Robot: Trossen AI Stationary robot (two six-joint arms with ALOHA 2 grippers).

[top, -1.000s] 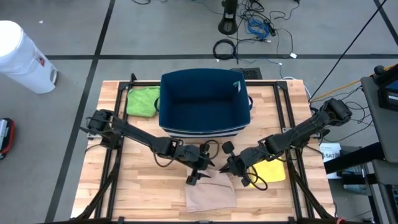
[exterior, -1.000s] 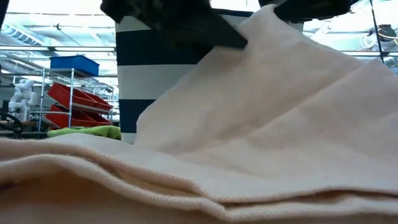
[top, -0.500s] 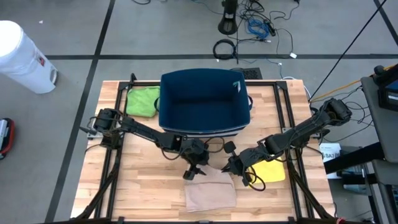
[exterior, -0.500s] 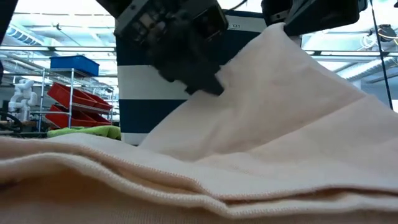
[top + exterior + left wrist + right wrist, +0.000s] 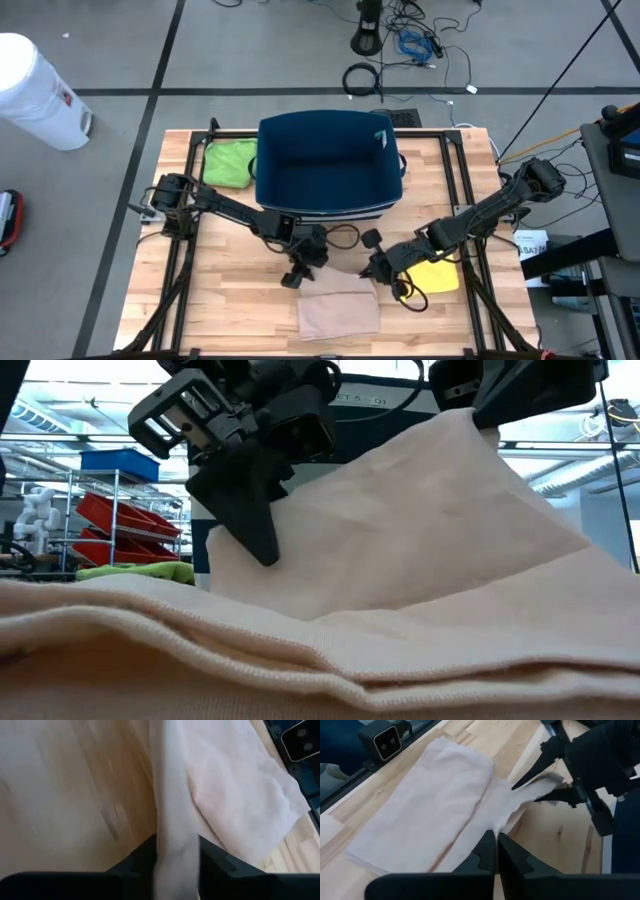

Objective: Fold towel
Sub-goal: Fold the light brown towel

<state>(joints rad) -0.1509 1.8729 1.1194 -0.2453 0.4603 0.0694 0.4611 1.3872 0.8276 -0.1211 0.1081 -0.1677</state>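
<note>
Since a second ago the left gripper (image 5: 293,279) has slid outward along the beige towel's (image 5: 338,311) far edge, jaws closing over the raised cloth above the counter (image 5: 230,300). Right gripper (image 5: 372,272) pinches its corner. An uneven pull could skew the fold.

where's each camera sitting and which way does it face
High view: overhead, looking straight down; both arms, the blue bin, the towel.
Low view: table height, looking across the towel; left gripper above it.
Left wrist view: on the left arm, looking past its fingers along a towel edge.
Right wrist view: on the right arm; right gripper pinching the towel.
All four views show the towel.
</note>
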